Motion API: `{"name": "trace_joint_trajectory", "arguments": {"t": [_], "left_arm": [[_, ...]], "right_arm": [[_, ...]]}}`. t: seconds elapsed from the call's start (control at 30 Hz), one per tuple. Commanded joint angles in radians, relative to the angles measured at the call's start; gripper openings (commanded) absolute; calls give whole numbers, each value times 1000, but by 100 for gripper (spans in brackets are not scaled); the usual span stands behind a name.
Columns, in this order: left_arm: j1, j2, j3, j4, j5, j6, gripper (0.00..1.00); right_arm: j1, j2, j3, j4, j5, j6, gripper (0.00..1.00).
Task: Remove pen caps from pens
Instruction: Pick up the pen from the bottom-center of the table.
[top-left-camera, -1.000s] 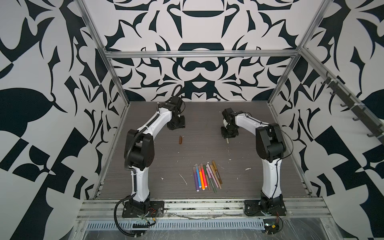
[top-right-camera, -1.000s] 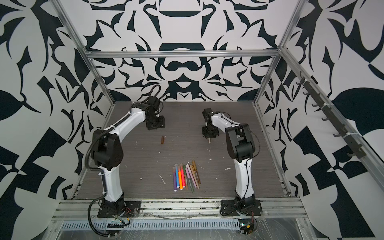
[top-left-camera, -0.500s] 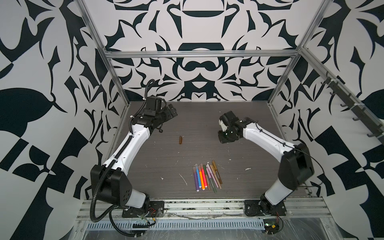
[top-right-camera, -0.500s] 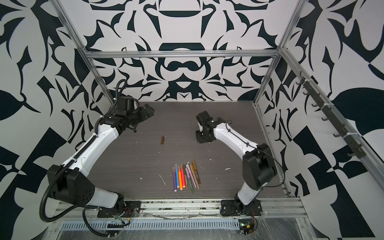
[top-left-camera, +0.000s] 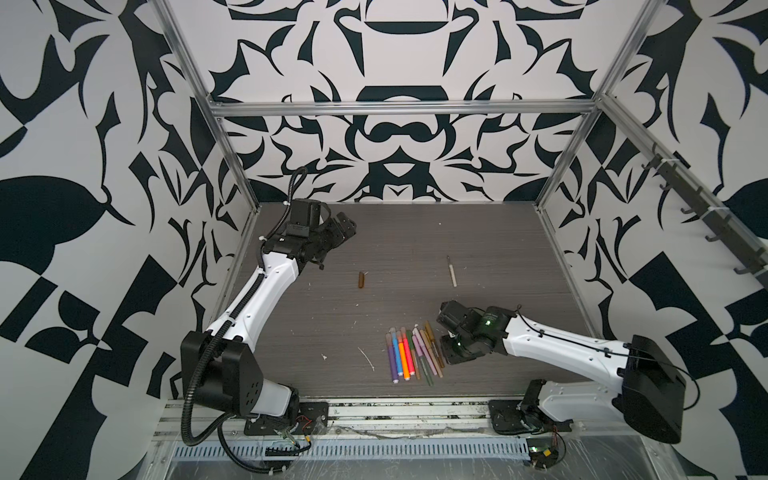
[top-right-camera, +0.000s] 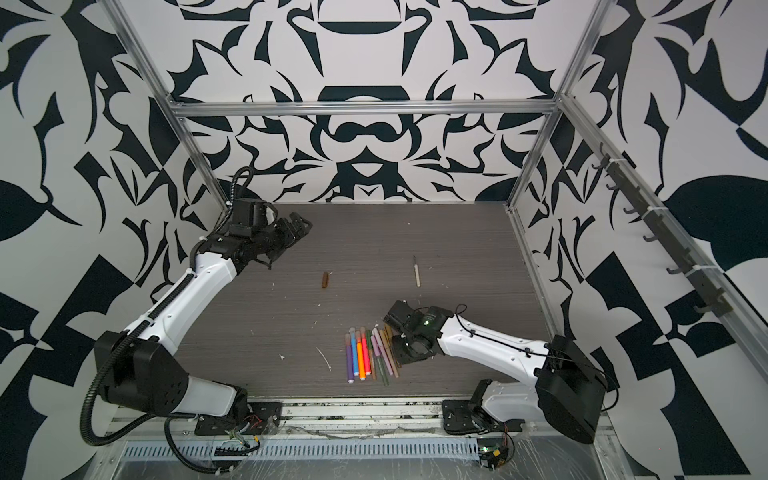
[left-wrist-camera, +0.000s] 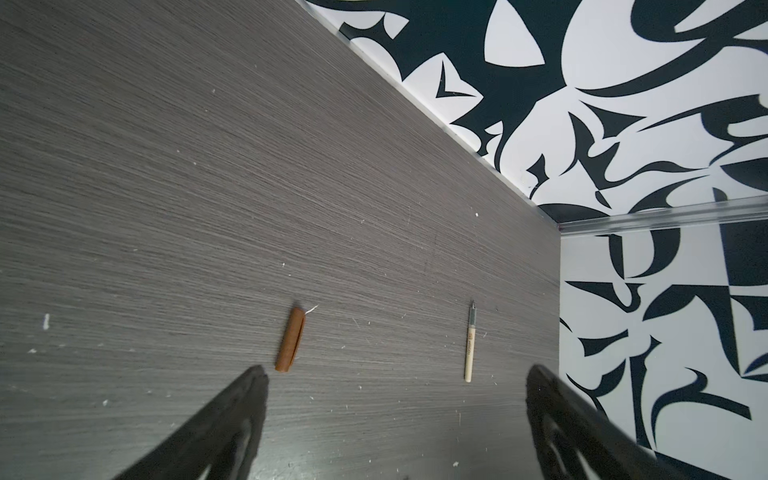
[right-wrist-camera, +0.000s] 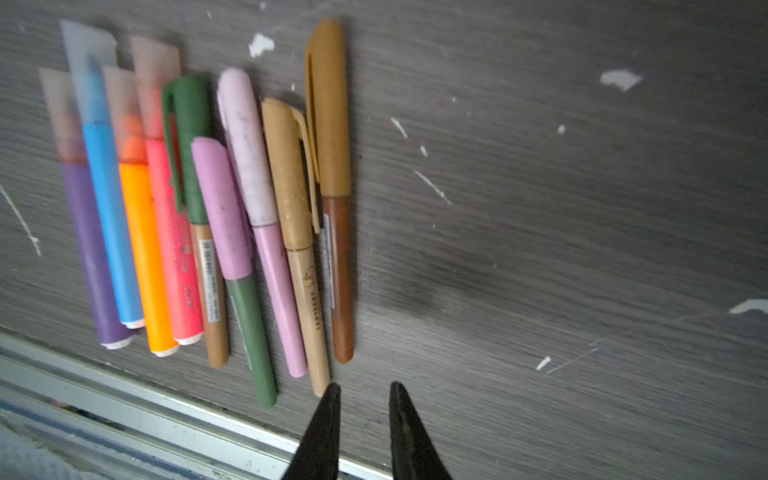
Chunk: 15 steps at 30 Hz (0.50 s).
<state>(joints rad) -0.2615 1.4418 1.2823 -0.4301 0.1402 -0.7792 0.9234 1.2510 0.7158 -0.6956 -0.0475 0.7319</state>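
Pens (right-wrist-camera: 245, 166) are lying capped in a row, so I am hovering the right end effector (right-wrist-camera: 365, 386) beside them, nearly closed, empty, lining up a pick. Left end effector (left-wrist-camera: 397, 372) is gaping wide, empty, facing the loose brown cap (left-wrist-camera: 291, 338).

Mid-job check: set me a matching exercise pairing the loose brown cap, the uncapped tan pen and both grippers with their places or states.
1 short brown plastic pen cap
2 slim uncapped tan pen
3 left gripper
4 right gripper

a beside the row of capped pens
b wide open, empty
c lying alone, nearer the left arm
d lying alone, grey tip bare

Pairs: 1-c, 2-d, 3-b, 4-a
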Motion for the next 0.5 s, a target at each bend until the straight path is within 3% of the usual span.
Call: {"name": "trace_joint_trajectory", "arguments": {"t": [0.0, 0.2, 0.47], "left_arm": [[5, -19, -17, 16, 46, -9, 99], [4, -32, -29, 28, 60, -8, 99], [4, -18, -22, 34, 120, -6, 100]], "right_arm": [[5, -20, -25, 80, -6, 70, 27], [5, 64, -29, 126, -46, 52, 29], [6, 134, -15, 123, -4, 62, 29]]}}
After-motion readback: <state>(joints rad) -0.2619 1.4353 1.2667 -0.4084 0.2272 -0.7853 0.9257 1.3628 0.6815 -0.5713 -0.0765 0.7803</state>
